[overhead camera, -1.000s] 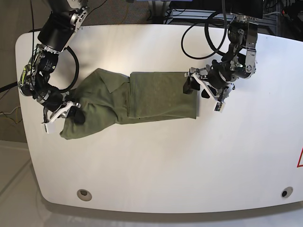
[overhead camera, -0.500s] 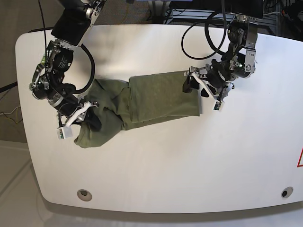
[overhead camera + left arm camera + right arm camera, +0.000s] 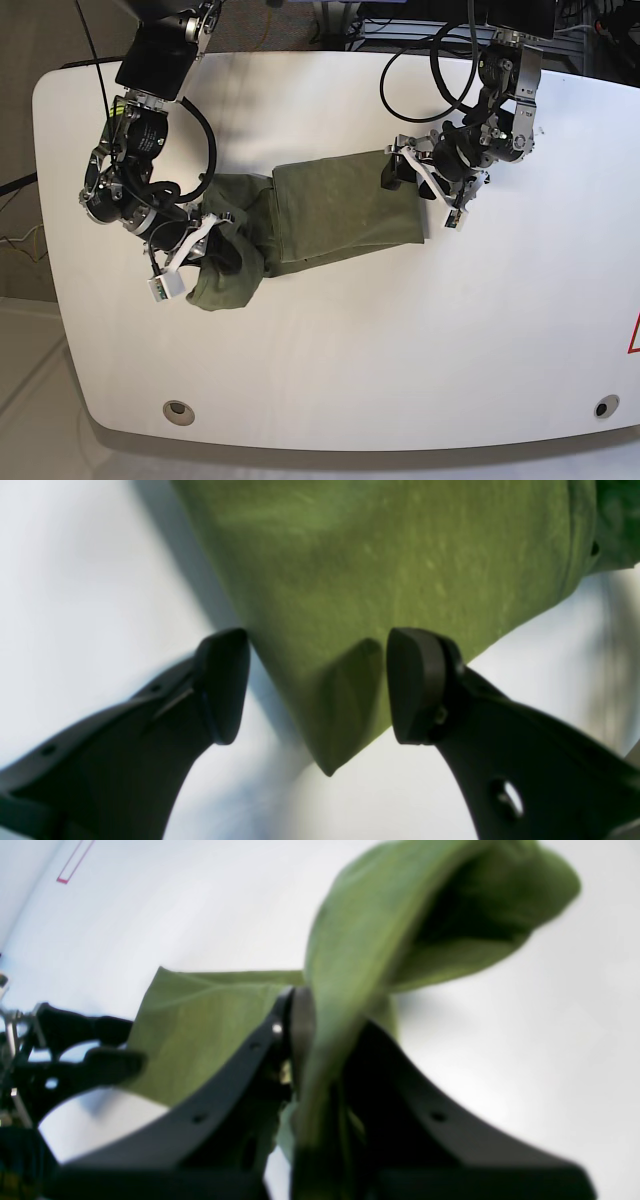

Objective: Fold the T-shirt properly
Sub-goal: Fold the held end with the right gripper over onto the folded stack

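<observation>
Olive-green cotton T-shirt: limp, light (best held by edges). Right gripper fingers pinch it; left gripper fingers apart.

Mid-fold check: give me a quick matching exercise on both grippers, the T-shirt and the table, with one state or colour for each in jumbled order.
Things:
1. left gripper
2. right gripper
3. T-shirt
4. table

States or colours:
A. white
B. shut on cloth, lifting one end
C. olive green, partly folded
D. open, fingers either side of a corner

Pairs: 1-D, 2-B, 3-C, 4-A
</observation>
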You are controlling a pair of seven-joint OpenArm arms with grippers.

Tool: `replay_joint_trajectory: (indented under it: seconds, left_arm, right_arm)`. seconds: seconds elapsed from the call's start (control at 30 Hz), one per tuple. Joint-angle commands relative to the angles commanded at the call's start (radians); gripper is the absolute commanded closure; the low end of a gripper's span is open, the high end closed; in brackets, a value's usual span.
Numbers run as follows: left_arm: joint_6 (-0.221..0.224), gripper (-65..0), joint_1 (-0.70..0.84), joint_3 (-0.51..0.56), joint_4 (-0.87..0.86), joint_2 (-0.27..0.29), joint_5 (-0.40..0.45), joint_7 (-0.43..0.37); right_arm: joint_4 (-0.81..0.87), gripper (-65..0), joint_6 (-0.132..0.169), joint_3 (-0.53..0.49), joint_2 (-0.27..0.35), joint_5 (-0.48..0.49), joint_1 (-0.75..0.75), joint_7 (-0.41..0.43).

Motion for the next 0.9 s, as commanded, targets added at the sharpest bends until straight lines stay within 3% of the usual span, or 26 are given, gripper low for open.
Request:
replay_joint_trajectory:
  seconds: [0.13, 0.2, 0.4, 0.6, 0.8, 0.87, 0.9]
  left_arm:
    - [0.003, -39.7, 0.001, -0.004, 0.004, -0.001, -0.002, 0.004]
    - [0.007, -39.8, 0.008, -0.008, 0.005, 0.002, 0.003, 0.004]
    - [0.005, -39.7, 0.01, -0.011, 0.009, 0.004, 0.004, 0.004]
    - [0.004, -40.0, 0.01, -0.006, 0.011, 0.003, 0.002, 0.006]
    - [0.005, -40.0, 0.012, -0.002, 0.012, 0.003, 0.005, 0.008]
    - [0.007, -40.1, 0.013, -0.002, 0.012, 0.002, 0.006, 0.007]
    - [0.008, -40.1, 0.016, -0.003, 0.012, 0.001, 0.007, 0.011]
  right_arm:
    - [0.0, 0.0, 0.0, -0.08, -0.019, -0.002, -0.006, 0.013]
    - [0.0, 0.0, 0.0, -0.176, -0.037, -0.008, -0.011, 0.038]
    - [-0.005, 0.0, 0.0, -0.282, -0.061, -0.007, -0.019, 0.081]
    - [-0.017, 0.0, 0.0, -0.365, -0.087, -0.018, -0.029, 0.13]
    - [-0.025, 0.0, 0.0, -0.37, -0.087, -0.021, -0.03, 0.136]
    - [-0.03, -2.1, 0.0, -0.373, -0.086, -0.023, -0.03, 0.134]
    - [-0.032, -11.3, 0.0, -0.379, -0.079, -0.019, -0.024, 0.128]
